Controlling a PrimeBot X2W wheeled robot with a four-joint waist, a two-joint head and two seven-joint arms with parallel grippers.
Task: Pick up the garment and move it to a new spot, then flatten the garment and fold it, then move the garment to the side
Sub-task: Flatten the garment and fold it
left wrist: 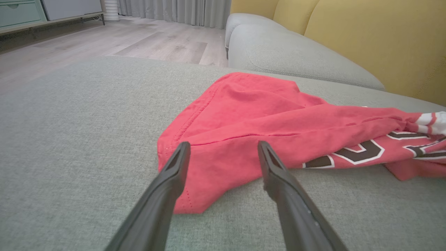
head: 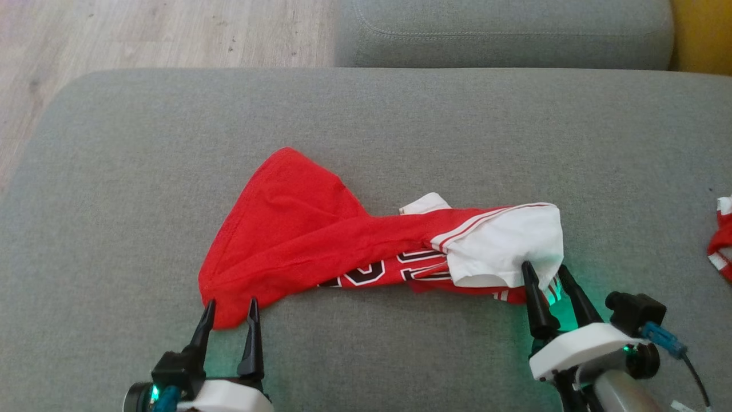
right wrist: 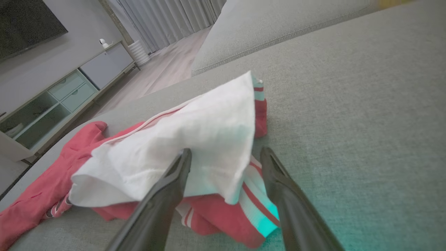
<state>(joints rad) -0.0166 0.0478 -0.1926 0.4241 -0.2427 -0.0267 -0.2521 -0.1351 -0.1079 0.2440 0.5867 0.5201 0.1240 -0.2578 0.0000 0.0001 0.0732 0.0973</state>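
1. The crumpled red-and-white fabric jersey (head: pixel 297 229) lies around the middle of the grey fabric sofa cushion (head: pixel 400 114), with its long axis running left to right.
2. The left hand (head: pixel 231 304), fingers spread, straddles the jersey's left corner. The right hand (head: pixel 544 268), also spread, straddles its white right end.

A red-and-white garment (head: pixel 320 246) lies crumpled, stretched sideways across the grey cushion (head: pixel 114 171).
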